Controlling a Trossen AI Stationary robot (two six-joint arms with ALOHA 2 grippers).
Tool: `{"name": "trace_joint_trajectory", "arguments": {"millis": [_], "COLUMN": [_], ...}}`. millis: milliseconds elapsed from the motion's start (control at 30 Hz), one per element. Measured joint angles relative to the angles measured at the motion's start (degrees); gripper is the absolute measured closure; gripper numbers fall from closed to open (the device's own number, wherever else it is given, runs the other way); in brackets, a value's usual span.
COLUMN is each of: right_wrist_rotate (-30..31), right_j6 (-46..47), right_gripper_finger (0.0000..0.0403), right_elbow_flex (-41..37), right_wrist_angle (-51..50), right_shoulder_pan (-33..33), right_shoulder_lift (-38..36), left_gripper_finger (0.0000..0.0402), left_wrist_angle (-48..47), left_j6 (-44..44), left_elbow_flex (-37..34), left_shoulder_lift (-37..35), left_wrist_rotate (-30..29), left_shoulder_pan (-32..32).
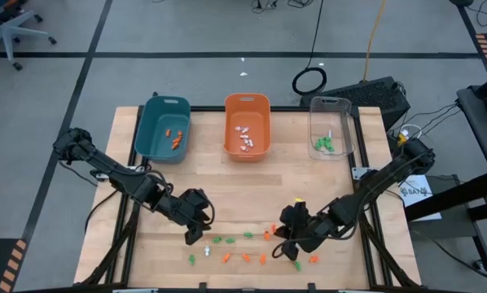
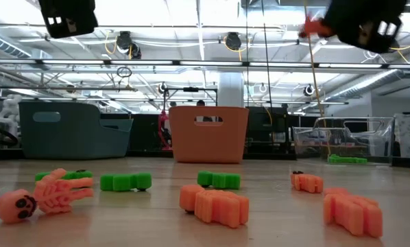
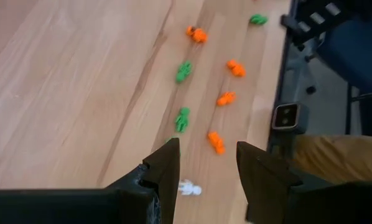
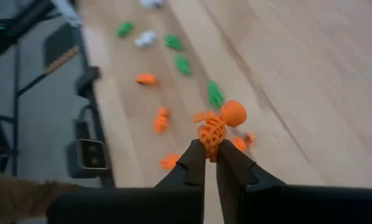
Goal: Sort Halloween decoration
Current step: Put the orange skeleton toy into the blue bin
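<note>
Three bins are lined up along the far side of the surface (image 1: 162, 203): a teal bin (image 1: 164, 128) with a few orange trinkets in it, an orange bin (image 1: 247, 124) with white ones, and a clear bin (image 1: 331, 127) with green ones. Loose trinkets (image 1: 245, 249) are strewn along the near edge between the two arms; roughly a dozen can be made out from above, mostly orange and green, with one white trinket (image 3: 189, 188) among them. An exact count cannot be given.

The right end effector (image 4: 211, 160) is clenched on an orange skeleton (image 4: 218, 124), which is held up off the surface above the right end of the scatter, with orange and green trinkets lying below and beyond it.

The left end effector (image 3: 206, 167) is released, its fingers spread apart, and is poised over the left end of the scatter. The white trinket lies just below the gap between its fingers, with a green figure (image 3: 182, 118) and an orange one (image 3: 216, 142) a little farther on.
</note>
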Motion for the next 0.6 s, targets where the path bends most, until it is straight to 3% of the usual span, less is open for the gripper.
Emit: {"name": "trace_joint_trajectory", "arguments": {"millis": [167, 333, 600], "right_wrist_rotate": [-0.02, 0.12, 7.72], "right_j6": [-11.20, -30.45, -57.76], "right_gripper_finger": [0.0403, 0.0403, 0.0403], "right_elbow_flex": [0.00, 1.71, 8.24], "right_wrist_angle": [5.81, 8.82, 5.81], "right_shoulder_pan": [-0.81, -1.57, -3.02], "right_shoulder_lift": [-0.99, -1.12, -1.14], "left_gripper_finger": [0.0243, 0.0243, 0.0243], "left_wrist_angle": [2.88, 4.71, 8.92], "left_j6": [0.00, -0.08, -0.59], "left_elbow_flex": [0.00, 0.00, 0.13], "left_shoulder_lift": [0.00, 0.00, -0.02], "left_wrist_rotate": [-0.17, -0.15, 1.25], "left_shoulder_pan": [0.03, 0.03, 0.03]}}
